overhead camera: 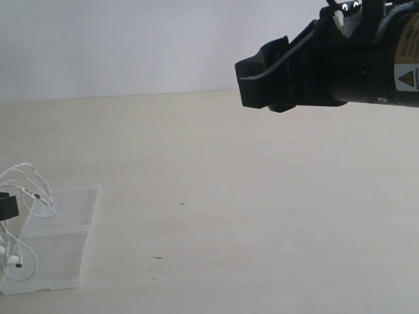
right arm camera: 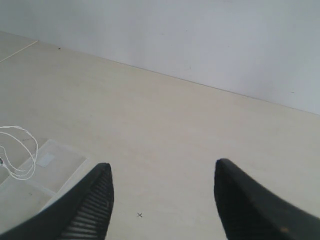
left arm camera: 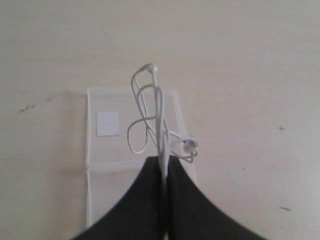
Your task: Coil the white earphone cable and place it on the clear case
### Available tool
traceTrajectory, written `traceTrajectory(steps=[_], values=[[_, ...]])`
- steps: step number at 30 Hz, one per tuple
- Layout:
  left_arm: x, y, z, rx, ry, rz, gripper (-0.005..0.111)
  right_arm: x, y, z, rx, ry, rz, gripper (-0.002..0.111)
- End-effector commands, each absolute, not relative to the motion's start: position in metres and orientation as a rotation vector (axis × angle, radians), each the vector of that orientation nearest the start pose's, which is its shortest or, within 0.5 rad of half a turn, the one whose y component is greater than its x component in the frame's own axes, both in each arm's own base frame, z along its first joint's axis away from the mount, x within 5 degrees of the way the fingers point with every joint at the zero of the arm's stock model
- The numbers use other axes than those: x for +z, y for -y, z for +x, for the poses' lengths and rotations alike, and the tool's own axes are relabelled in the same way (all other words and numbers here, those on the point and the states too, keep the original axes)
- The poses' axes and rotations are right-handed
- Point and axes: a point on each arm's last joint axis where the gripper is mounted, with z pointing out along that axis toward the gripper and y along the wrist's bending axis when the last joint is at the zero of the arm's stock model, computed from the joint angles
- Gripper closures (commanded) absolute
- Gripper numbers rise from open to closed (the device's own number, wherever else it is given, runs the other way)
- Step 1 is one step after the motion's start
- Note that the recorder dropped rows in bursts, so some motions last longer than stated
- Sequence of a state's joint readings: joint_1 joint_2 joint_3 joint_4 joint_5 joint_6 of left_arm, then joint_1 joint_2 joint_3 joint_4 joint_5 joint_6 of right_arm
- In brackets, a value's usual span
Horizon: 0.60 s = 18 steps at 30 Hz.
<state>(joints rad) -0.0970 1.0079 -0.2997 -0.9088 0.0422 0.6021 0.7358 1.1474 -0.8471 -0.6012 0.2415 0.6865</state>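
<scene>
The white earphone cable (left arm camera: 159, 107) hangs in loose loops from my left gripper (left arm camera: 164, 161), whose jaws are pressed shut on its strands. One earbud (left arm camera: 189, 145) dangles beside the fingertips. The bundle hovers over the clear case (left arm camera: 110, 165), which lies open and flat with a white sticker (left arm camera: 108, 123) on one half. In the exterior view the cable (overhead camera: 29, 186) and the case (overhead camera: 62, 245) are at the far left edge, where only a black bit of my left gripper (overhead camera: 6, 206) shows. My right gripper (right arm camera: 162, 172) is open and empty, raised high at the upper right (overhead camera: 262, 82).
The pale table top (overhead camera: 262, 209) carries a small cross mark (overhead camera: 182, 204) and a dark speck (overhead camera: 157, 258). A white wall (overhead camera: 131, 39) stands behind the table.
</scene>
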Motion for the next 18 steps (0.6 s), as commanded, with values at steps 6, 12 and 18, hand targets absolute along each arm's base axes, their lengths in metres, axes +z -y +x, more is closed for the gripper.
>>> traceTrajectory(steps=[6, 12, 18], values=[[0.199, 0.028, 0.191, -0.232, -2.236, -0.169, 0.107, 0.329, -0.159, 0.194, 0.405, -1.922, -0.545, 0.050], [0.186, 0.028, 0.196, -0.209, -2.295, -0.178, 0.107, 0.329, -0.159, 0.194, 0.405, -1.922, -0.545, 0.050], [0.177, 0.028, 0.199, -0.192, -2.337, -0.184, 0.107, 0.329, -0.159, 0.194, 0.406, -1.922, -0.544, 0.050]])
